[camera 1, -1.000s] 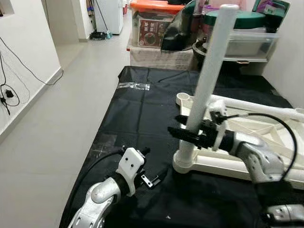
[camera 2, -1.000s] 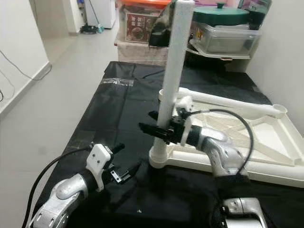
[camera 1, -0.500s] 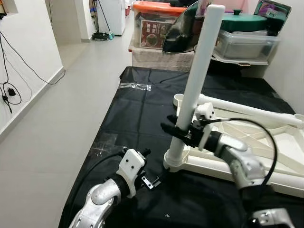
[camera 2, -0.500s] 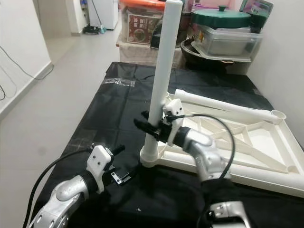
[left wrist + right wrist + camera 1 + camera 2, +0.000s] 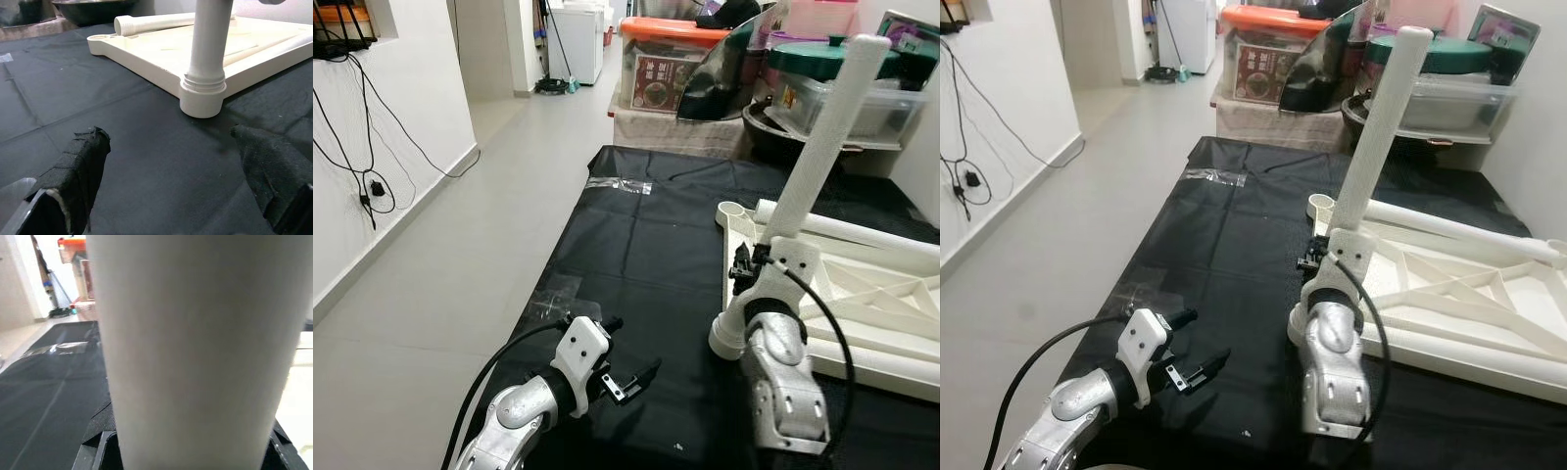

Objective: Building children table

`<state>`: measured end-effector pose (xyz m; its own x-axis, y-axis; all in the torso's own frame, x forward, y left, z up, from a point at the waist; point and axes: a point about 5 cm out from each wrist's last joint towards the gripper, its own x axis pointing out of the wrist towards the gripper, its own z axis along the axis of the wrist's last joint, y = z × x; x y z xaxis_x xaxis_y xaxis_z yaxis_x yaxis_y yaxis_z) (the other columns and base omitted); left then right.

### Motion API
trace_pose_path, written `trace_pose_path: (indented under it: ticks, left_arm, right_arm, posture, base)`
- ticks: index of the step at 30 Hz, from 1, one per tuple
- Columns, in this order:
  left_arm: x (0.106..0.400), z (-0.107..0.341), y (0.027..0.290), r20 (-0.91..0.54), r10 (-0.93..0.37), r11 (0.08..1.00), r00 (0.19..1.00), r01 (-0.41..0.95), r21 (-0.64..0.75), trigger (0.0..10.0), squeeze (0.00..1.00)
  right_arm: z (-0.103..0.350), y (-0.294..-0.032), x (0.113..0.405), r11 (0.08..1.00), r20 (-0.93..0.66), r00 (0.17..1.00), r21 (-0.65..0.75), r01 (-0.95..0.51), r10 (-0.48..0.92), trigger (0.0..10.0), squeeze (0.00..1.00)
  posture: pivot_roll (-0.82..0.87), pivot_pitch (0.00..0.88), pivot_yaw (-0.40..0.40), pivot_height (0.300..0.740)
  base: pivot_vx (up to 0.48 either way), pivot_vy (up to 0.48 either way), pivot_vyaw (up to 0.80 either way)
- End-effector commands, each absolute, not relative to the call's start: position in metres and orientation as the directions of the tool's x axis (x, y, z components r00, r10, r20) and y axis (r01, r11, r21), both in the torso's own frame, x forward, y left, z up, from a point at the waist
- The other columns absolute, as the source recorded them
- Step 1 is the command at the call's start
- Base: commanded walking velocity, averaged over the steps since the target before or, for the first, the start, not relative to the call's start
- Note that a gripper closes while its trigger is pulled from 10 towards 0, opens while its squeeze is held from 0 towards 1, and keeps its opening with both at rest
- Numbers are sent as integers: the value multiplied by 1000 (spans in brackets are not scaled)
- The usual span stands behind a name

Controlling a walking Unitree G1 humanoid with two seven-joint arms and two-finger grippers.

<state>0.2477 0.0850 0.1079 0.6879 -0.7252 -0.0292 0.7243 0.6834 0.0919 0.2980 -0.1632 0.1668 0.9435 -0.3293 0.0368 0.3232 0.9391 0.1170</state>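
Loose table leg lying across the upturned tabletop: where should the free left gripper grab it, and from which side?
Probably the mid-shaft of the loose leg, from above, fingers straddling the round tube. It lies flat across the tabletop frame, so only its upper side is exposed. The left gripper is open, low over the black mat; the right gripper clamps the upright leg.

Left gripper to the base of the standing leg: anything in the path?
Nothing visible. The left gripper hovers open over bare black mat, and the left wrist view looks straight at the table leg seated in its corner socket of the upside-down tabletop. The right gripper is clamped on the leg higher up.
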Motion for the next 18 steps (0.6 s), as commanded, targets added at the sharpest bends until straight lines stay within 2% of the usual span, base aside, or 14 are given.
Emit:
trace_pose_path:
  ticks: [1, 2, 3, 4, 6, 7, 8, 9, 11, 13, 14, 16, 17, 18]
  left_arm:
    - [247, 106, 85, -32, -725, 683, 688, 725, 91, 10000, 0]
    - [247, 107, 85, -30, -723, 686, 690, 722, 90, 10000, 0]
    - [247, 107, 85, -30, -723, 686, 690, 722, 90, 10000, 0]
    - [247, 107, 85, -28, -721, 688, 693, 720, 89, 10000, 0]
    - [247, 107, 85, -28, -721, 688, 693, 720, 89, 10000, 0]
    - [247, 107, 84, -26, -719, 690, 694, 718, 88, 10000, 0]
    - [247, 107, 84, -26, -719, 690, 694, 718, 88, 10000, 0]
    - [248, 108, 83, -24, -718, 692, 696, 717, 87, 10000, 0]
    - [248, 108, 83, -21, -717, 692, 696, 716, 86, 10000, 0]
    - [248, 108, 82, -19, -717, 693, 696, 716, 84, 10000, 0]
    - [248, 108, 82, -19, -717, 693, 696, 716, 84, 10000, 0]
    - [249, 108, 81, -17, -720, 691, 694, 718, 81, 10000, 0]
    - [249, 108, 81, -17, -720, 691, 694, 718, 81, 10000, 0]
    - [250, 108, 81, -17, -720, 690, 693, 719, 81, 10000, 0]
  right_arm:
    - [152, -171, 294, 893, -25, 905, 155, 423, -425, 0, 0]
    - [155, -156, 299, 927, 4, 944, 189, 323, -330, 10000, 0]
    - [155, -156, 299, 927, 4, 944, 189, 323, -330, 10000, 0]
    - [156, -144, 301, 947, 33, 968, 216, 236, -249, 10000, 1000]
    - [156, -144, 301, 947, 33, 968, 216, 236, -249, 10000, 1000]
    - [156, -138, 303, 958, 54, 985, 247, 146, -164, 10000, 1000]
    - [156, -138, 303, 958, 54, 985, 247, 146, -164, 10000, 1000]
    - [156, -143, 306, 969, 92, 993, 243, 49, -73, 10000, 0]
    - [156, -152, 308, 973, 111, 994, 231, -22, -4, 10000, 0]
    - [159, -168, 311, 964, 128, 982, 210, -161, 136, 10000, 0]
    - [159, -168, 311, 964, 128, 982, 210, -161, 136, 10000, 0]
    - [166, -175, 310, 903, 103, 916, 161, -399, 387, 10000, 0]
    - [166, -175, 310, 903, 103, 916, 161, -399, 387, 10000, 0]
    - [169, -177, 309, 868, 87, 880, 143, -475, 467, 10000, 0]
  posture:
    - [179, 0, -56, 740]
    - [185, 0, -64, 740]
    - [185, 0, -64, 740]
    - [188, 0, -69, 740]
    - [188, 0, -69, 740]
    - [190, 0, -71, 740]
    - [190, 0, -71, 740]
    - [190, 0, -73, 740]
    - [185, 0, -71, 740]
    - [185, 0, -71, 740]
    - [185, 0, -71, 740]
    - [175, 0, -67, 740]
    - [175, 0, -67, 740]
    - [175, 0, -67, 740]
  base:
    - [0, 0, 0]
    - [0, 0, 0]
    - [0, 0, 0]
    - [0, 0, 0]
    - [0, 0, 0]
    - [0, 0, 0]
    - [0, 0, 0]
    - [0, 0, 0]
    - [0, 0, 0]
    - [0, 0, 0]
    - [0, 0, 0]
    - [0, 0, 0]
    - [0, 0, 0]
    - [0, 0, 0]
